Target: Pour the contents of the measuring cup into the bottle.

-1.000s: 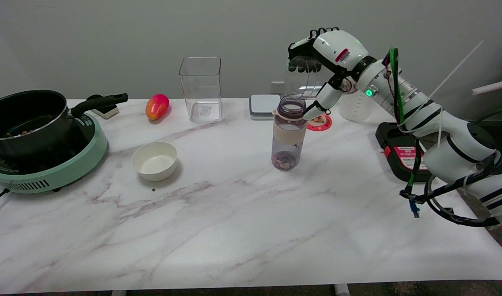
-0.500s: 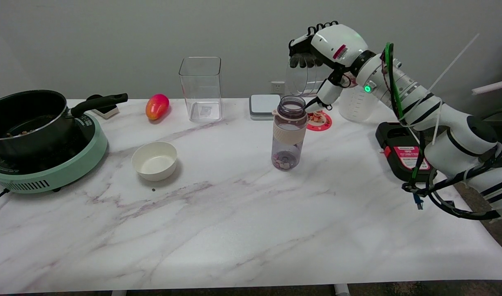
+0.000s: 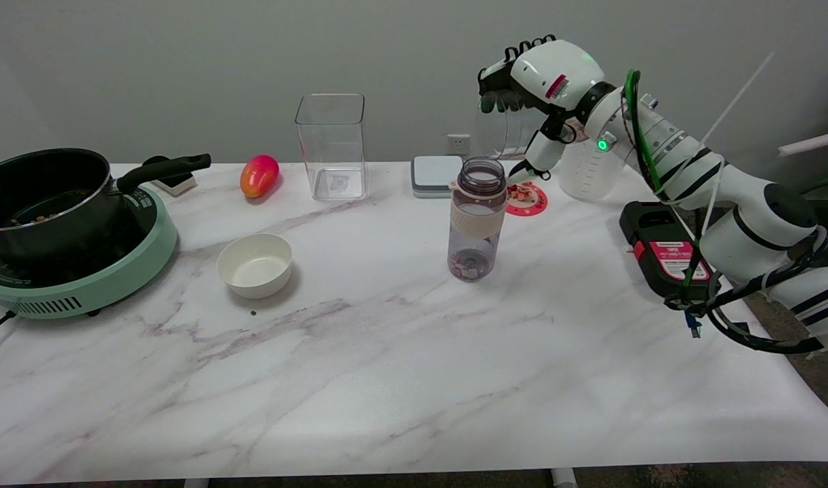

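Note:
A clear bottle (image 3: 478, 218) with a beige band stands open-topped near the table's middle, with small pink and white pieces at its bottom. My right hand (image 3: 532, 88) grips a clear measuring cup (image 3: 503, 130) in the air, above and slightly behind-right of the bottle's mouth. The cup is tipped over with its opening facing down-left. It still holds some pink pieces. The thumb reaches down beside the bottle's rim, apart from it.
A second clear measuring jug (image 3: 585, 173) and a red coaster (image 3: 526, 198) sit behind the bottle. A black-and-red device (image 3: 661, 249) lies at right. A white bowl (image 3: 255, 264), tall clear container (image 3: 332, 146), mango (image 3: 259, 175), white box (image 3: 436, 175) and pot on a green cooker (image 3: 68, 230) stand leftward.
My right hand has turned the tipped cup slightly, almost in place. The bottle has not moved.

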You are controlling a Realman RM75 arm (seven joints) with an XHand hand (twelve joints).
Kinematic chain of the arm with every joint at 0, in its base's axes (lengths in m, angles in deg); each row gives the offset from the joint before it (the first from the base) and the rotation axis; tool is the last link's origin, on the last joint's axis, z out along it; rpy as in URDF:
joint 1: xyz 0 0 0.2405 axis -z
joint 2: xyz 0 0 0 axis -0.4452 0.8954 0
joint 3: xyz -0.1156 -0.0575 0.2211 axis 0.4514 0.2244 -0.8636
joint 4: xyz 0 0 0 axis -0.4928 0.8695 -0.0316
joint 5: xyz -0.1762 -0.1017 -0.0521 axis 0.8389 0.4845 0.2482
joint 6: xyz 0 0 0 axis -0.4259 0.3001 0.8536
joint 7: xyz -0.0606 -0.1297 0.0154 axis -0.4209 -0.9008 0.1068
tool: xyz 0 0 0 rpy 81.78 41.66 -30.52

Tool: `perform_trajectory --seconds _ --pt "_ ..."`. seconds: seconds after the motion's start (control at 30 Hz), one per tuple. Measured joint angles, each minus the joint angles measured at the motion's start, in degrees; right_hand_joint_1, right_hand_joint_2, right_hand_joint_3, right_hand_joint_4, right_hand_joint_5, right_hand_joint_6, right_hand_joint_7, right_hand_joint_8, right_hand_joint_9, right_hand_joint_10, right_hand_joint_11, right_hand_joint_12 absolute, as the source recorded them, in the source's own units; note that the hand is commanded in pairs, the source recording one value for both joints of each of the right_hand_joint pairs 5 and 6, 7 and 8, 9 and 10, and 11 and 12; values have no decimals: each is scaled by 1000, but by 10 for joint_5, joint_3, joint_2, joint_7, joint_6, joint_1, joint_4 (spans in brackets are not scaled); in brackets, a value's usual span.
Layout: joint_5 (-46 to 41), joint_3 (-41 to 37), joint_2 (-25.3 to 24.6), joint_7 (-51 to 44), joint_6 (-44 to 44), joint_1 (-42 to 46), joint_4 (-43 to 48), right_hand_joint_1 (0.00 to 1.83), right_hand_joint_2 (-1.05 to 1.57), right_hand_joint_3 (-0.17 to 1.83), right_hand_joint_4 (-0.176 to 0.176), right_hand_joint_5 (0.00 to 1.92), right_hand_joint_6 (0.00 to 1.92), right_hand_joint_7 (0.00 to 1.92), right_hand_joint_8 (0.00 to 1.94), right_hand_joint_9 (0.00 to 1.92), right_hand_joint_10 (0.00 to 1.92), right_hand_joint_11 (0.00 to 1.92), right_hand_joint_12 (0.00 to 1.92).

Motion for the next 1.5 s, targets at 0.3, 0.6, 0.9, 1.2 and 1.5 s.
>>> perform_trajectory --seconds 0.3,0.6,0.9,1.2,1.5 --pt "26 7 2 1 -4 -4 -5 1554 972 577 0 1786 1786 1892 1892 1586 1586 1445 1445" --pt "45 14 5 1 -7 -8 -8 1561 946 602 0 1781 1781 1888 1888 1579 1579 1434 1434" --pt "59 27 12 2 -11 -17 -9 1565 932 620 0 1770 1770 1887 1887 1573 1573 1428 1428" --pt "70 32 16 1 -14 -21 -7 1570 914 640 0 1770 1770 1882 1882 1569 1569 1425 1425" --pt "78 35 19 2 -16 -22 0 1579 884 668 0 1766 1766 1881 1881 1566 1566 1423 1423"
